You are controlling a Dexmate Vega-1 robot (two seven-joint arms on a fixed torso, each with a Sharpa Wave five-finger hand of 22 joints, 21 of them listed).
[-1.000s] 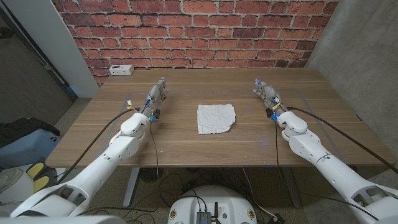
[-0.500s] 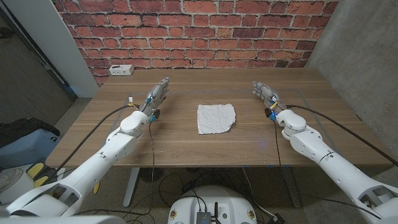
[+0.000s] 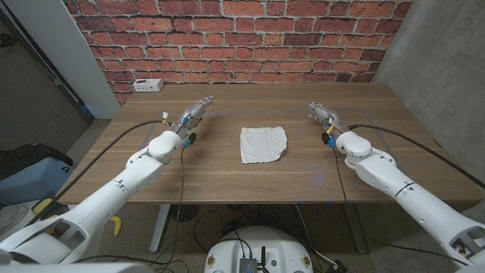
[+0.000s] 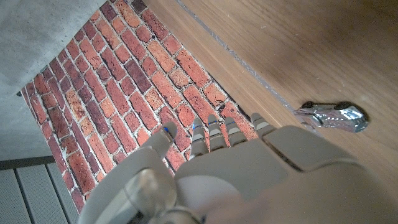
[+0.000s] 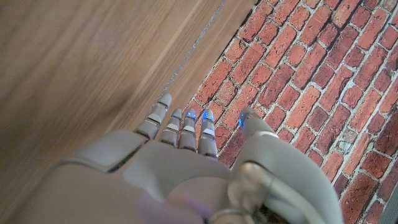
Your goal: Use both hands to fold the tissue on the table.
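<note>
A white crumpled tissue (image 3: pixel 263 143) lies spread out in the middle of the wooden table (image 3: pixel 227 178). My left hand (image 3: pixel 195 112) hovers to the tissue's left, fingers stretched toward the far edge, holding nothing. To the tissue's right is my right hand (image 3: pixel 320 112), also with straight fingers and nothing in it. Both hands are well apart from the tissue. In the left wrist view my left hand (image 4: pixel 236 162) points at the brick wall, and a small, shiny silver object shows on the table. In the right wrist view my right hand (image 5: pixel 186 155) reaches toward the table's far edge.
A white power strip (image 3: pixel 148 85) lies at the table's back left corner. A red brick wall (image 3: pixel 242 38) stands right behind the table. A grey concrete wall (image 3: pixel 439 68) flanks the right side.
Both hands have turned slightly inward toward the table's middle, and both forearms have swung with them. The tissue has not moved.
</note>
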